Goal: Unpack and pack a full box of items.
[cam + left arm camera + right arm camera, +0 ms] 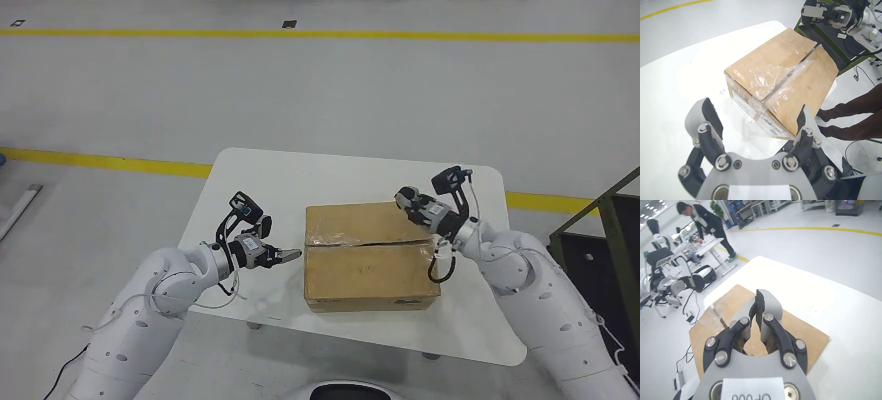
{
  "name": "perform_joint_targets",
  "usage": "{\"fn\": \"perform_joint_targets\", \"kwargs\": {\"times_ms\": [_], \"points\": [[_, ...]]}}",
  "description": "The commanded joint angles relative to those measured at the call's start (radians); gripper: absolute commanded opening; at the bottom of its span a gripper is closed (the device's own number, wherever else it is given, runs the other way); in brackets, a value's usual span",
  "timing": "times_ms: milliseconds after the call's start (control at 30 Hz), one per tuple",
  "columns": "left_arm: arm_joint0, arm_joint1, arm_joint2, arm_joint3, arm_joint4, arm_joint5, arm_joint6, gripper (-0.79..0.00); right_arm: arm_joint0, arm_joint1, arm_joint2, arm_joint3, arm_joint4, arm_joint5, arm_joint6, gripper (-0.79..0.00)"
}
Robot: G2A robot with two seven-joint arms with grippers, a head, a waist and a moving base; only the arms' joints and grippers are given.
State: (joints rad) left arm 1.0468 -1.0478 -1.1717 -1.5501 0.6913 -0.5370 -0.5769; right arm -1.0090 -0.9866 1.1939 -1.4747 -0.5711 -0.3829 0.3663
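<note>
Closed box (370,258); left gripper (292,256) spread wide beside it, right gripper (400,196) pinched together, empty, over its corner.

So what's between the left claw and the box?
Just a bare strip of white table. The open left claw is beside the box; the left wrist view shows it best.

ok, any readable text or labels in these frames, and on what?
Nothing quotable with confidence.
Handwritten pen mark on the box top: unclear.
barcode label on the box end: print too small.
handling symbols on the box end: no legible words.
tag behind the right gripper: upside down, cut off.
</note>
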Motion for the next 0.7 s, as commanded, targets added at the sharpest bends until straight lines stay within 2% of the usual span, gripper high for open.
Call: {"fn": "perform_joint_targets", "kwargs": {"times_ms": [0, 333, 500, 567, 600, 633, 667], "points": [[0.000, 0.000, 0.000, 0.000, 0.000, 0.000, 0.000, 0.000, -0.037, 0.004, 0.024, -0.059, -0.028, 0.098, 0.010, -0.785], [0.000, 0.000, 0.000, 0.000, 0.000, 0.000, 0.000, 0.000, -0.241, 0.029, 0.225, -0.236, -0.135, 0.375, -0.019, -0.785], [0.000, 0.000, 0.000, 0.000, 0.000, 0.000, 0.000, 0.000, -0.347, 0.035, 0.312, -0.288, -0.155, 0.428, -0.036, -0.785], [0.000, 0.000, 0.000, 0.000, 0.000, 0.000, 0.000, 0.000, -0.352, 0.035, 0.316, -0.291, -0.156, 0.426, -0.036, -0.785], [0.000, 0.000, 0.000, 0.000, 0.000, 0.000, 0.000, 0.000, -0.352, 0.035, 0.316, -0.291, -0.156, 0.426, -0.036, -0.283], [0.000, 0.000, 0.000, 0.000, 0.000, 0.000, 0.000, 0.000, -0.352, 0.035, 0.316, -0.291, -0.156, 0.426, -0.036, -0.283], [0.000, 0.000, 0.000, 0.000, 0.000, 0.000, 0.000, -0.001, -0.353, 0.035, 0.317, -0.291, -0.157, 0.426, -0.036, -0.780]]}}
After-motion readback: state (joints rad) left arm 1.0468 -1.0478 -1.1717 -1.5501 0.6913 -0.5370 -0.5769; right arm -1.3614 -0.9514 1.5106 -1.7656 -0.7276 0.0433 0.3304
